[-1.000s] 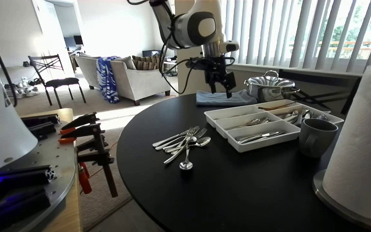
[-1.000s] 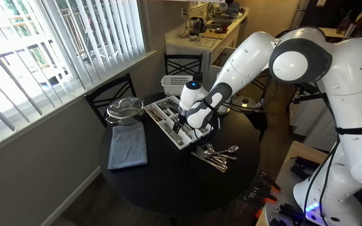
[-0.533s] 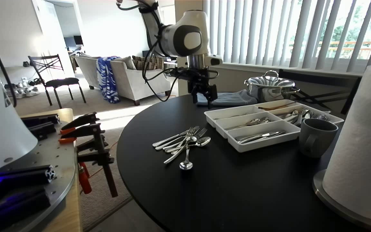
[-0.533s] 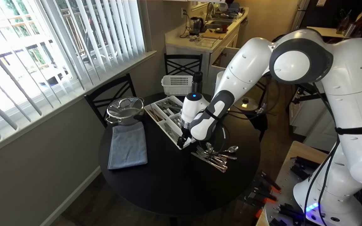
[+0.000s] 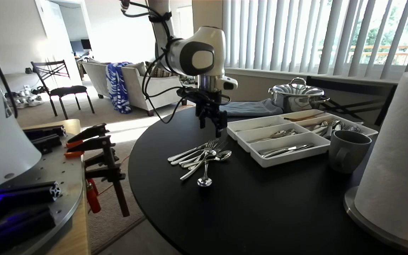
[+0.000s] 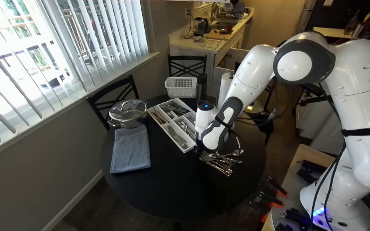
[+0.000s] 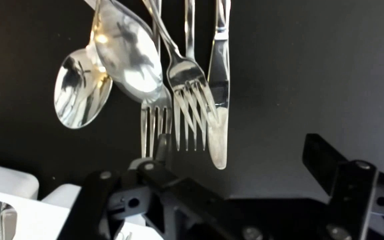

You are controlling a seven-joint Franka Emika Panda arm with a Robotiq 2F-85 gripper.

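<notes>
Currently my end effector is spread wide nr the cutlery pile, w/ tray edge just beside; surface stretches far past the knife.

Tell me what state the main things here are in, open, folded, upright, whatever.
Gripper: open, holding nothing
Loose cutlery: heaped, overlapping
Cutlery tray: uncovered, partly filled
Pot: covered
Blue cloth: folded
Gray mug: upright
Paper towel roll: upright
Black bottle: upright
Blinds: partly open

Can't make out any text, label, brand, number or sign in both exterior views or the wrist view, tbh.
</notes>
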